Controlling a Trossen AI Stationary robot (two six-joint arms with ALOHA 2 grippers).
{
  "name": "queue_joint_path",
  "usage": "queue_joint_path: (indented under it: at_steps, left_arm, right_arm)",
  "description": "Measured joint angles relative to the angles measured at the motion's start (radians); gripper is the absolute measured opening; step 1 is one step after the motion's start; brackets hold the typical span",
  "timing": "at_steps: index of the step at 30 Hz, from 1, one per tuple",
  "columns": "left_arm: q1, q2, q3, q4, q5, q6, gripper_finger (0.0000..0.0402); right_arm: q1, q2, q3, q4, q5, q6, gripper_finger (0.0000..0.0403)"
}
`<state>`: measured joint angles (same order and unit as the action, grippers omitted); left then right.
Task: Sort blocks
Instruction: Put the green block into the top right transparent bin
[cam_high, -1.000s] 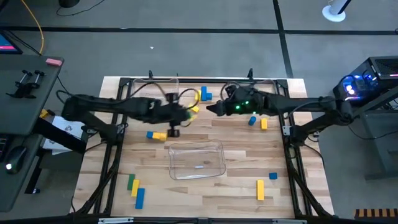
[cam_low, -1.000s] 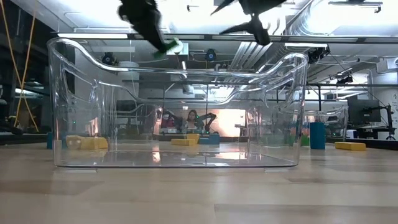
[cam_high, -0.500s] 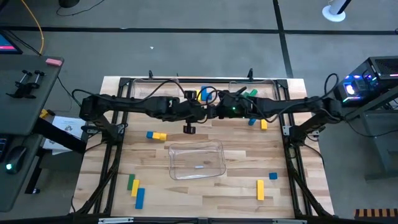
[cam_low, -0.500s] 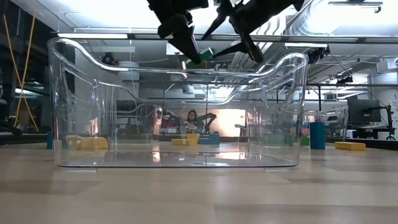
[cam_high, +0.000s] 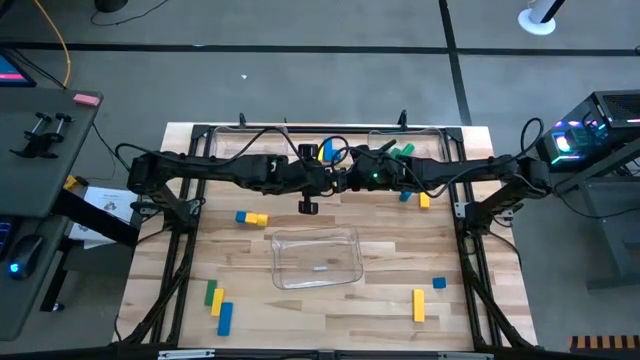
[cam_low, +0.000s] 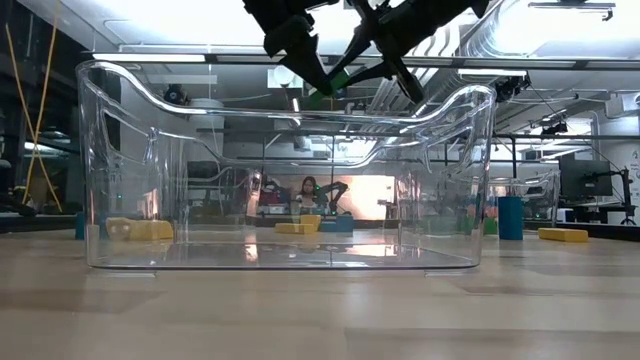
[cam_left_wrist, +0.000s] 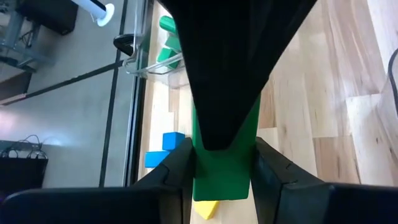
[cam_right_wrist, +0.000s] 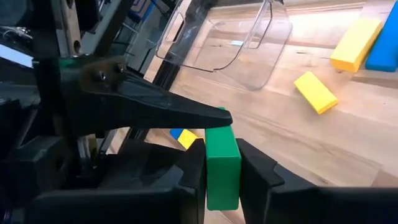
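Both grippers meet in the air over the far middle of the table, the left gripper (cam_high: 325, 180) coming from the left and the right gripper (cam_high: 347, 179) from the right. A green bar-shaped block (cam_low: 330, 85) sits between them, above the clear bin's rim in the low view. Both grippers are shut on it. Other blocks lie on the wood: a blue and yellow pair (cam_high: 251, 217), a green (cam_high: 212, 294) and a blue one (cam_high: 224, 318) near the left corner, a yellow bar (cam_high: 418, 305) and a small blue one (cam_high: 439, 284). My left gripper pinches the green block (cam_left_wrist: 221, 177) between its two fingers, one on each long side, coming slanted down from the table's left. The block is lifted clear of the table. My right gripper's finger covers the block's far end in this view. My right gripper pinches the same green block's other end (cam_right_wrist: 222, 165) between its two fingers, coming slanted down from the table's right. One left finger (cam_right_wrist: 186, 112) lies across the block's upper end. The block hangs in the air between the two grippers.
A clear bin (cam_high: 316, 256) stands at the table's middle, below and nearer than the grippers. Two more clear bins (cam_high: 245, 135) (cam_high: 410, 140) stand at the far edge, the right one holding green blocks (cam_high: 403, 150). Blue and yellow blocks (cam_high: 415, 197) lie beneath the right arm.
The left gripper carried the green block toward the table's right and slightly lower. The right gripper moved toward the table's left to meet it, and its fingers now stand on the block. In the last half second both arms shifted only a little.
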<state>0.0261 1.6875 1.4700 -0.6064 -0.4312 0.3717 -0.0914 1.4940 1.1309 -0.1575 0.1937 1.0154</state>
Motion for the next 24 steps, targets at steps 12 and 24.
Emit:
queue_joint_path:
  at_steps: [12,24]
  left_arm:
    - [0.003,-0.118,0.002,-0.201,-0.052,-0.057,0.0165]
    - [-0.020,-0.487,-0.250,-0.309,0.120,-0.610,0.0176]
  right_arm:
    - [-0.080,-0.093,0.000,-0.098,-0.015,-0.079,0.0054]
    - [-0.355,-0.209,0.000,-0.728,0.069,-0.298,0.0054]
